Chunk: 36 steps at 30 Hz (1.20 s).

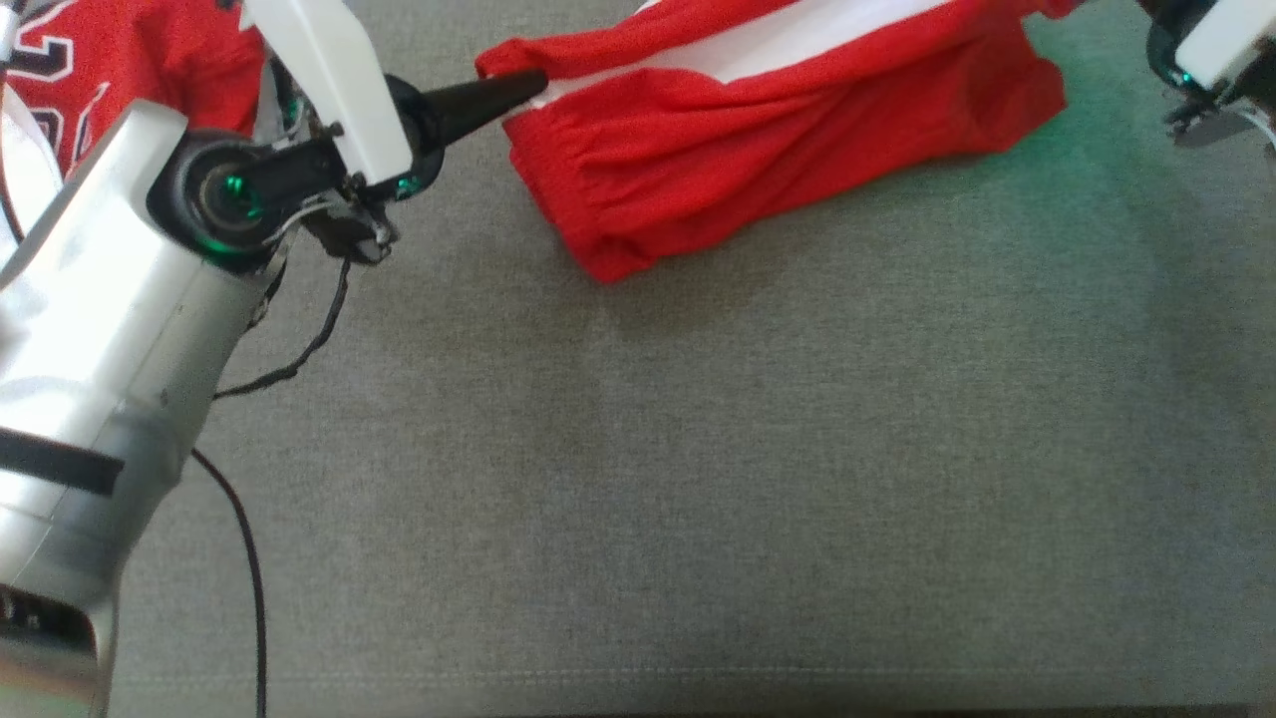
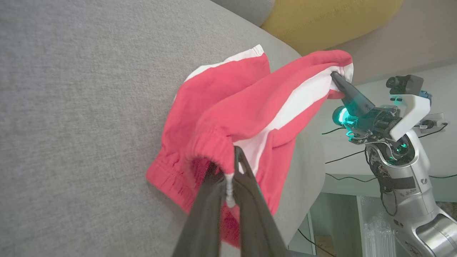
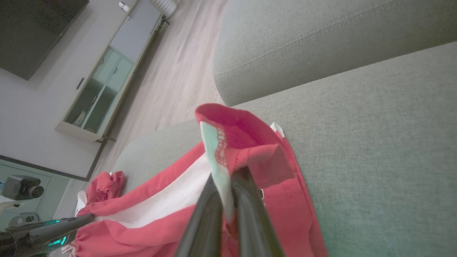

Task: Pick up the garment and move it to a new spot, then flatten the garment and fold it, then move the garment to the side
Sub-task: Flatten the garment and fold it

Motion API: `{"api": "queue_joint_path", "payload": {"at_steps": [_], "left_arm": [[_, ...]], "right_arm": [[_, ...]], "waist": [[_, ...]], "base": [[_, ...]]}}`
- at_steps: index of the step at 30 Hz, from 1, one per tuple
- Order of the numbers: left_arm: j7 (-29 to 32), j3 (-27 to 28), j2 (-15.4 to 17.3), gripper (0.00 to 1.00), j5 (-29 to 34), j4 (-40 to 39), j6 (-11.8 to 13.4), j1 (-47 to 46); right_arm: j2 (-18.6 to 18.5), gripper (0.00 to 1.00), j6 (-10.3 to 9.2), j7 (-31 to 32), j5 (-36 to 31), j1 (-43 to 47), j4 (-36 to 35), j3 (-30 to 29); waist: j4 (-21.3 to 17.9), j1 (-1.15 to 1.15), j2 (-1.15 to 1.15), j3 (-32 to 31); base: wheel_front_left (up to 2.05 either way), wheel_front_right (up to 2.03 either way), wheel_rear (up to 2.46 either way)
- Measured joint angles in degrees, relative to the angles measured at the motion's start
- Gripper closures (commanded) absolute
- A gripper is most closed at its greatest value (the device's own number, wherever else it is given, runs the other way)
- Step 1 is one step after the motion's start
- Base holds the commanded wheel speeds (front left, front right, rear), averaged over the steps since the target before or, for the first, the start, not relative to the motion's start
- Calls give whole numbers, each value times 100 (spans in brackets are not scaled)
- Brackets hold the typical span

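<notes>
Left end effector [image 2: 228,166] and right end effector [image 3: 227,176] both clamp the red white-striped fabric shorts [image 1: 778,150] slung between them — flatten, fold and side-move likely remain.

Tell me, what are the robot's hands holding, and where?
Both grip the red-and-white fabric shorts: left gripper at the gathered waistband, right gripper at a leg hem.
</notes>
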Motion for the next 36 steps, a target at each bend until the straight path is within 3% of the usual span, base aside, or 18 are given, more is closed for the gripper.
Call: {"api": "queue_joint_path", "payload": {"at_steps": [15, 16, 17, 19, 20, 21, 22, 29, 33, 36], "left_arm": [[-180, 0, -229, 100, 202, 720, -232, -419], [-200, -1, -243, 100, 240, 749, -235, -419], [-202, -2, -254, 100, 255, 788, -236, -419], [-187, -16, -291, 58, 276, 880, -285, -419], [-152, -27, -311, 31, 275, 902, -299, -419], [-134, -35, -333, 2, 275, 910, -319, -419], [-134, -37, -350, 0, 275, 920, -336, -419], [-114, -56, -323, 0, 278, 1061, -408, -407], [-488, -165, -135, 0, 535, 883, -430, -325], [-1107, -223, 92, 0, 1003, 654, -434, -255]], "right_arm": [[291, 100, 0, -453, -65, -499, 653, 114], [301, 92, 0, -465, -65, -502, 668, 154], [311, 92, 0, -468, -65, -502, 692, 192], [336, 65, 0, -456, -65, -502, 784, 266], [348, 51, 0, -435, -64, -502, 836, 301], [359, 16, 0, -433, -64, -502, 883, 333], [378, 0, 0, -411, -63, -505, 928, 359], [482, 0, 0, -532, -40, -501, 1035, 478], [447, 0, 0, -893, 14, -428, 890, 527], [374, 0, 0, -1352, -30, -287, 698, 549]], "waist": [[128, 0, 0, 498], [130, 0, 0, 521], [131, 0, 0, 542], [126, 0, 0, 569], [122, 0, 0, 574], [121, 0, 0, 573], [118, 0, 0, 563], [79, 0, 0, 276], [53, 0, 0, -24], [46, 0, 0, -207]], "base": [[0, 0, 0], [0, 0, 0], [0, 0, 0], [0, 0, 0], [0, 0, 0], [0, 0, 0], [0, 0, 0], [0, 0, 0], [0, 0, 0], [0, 0, 0]]}}
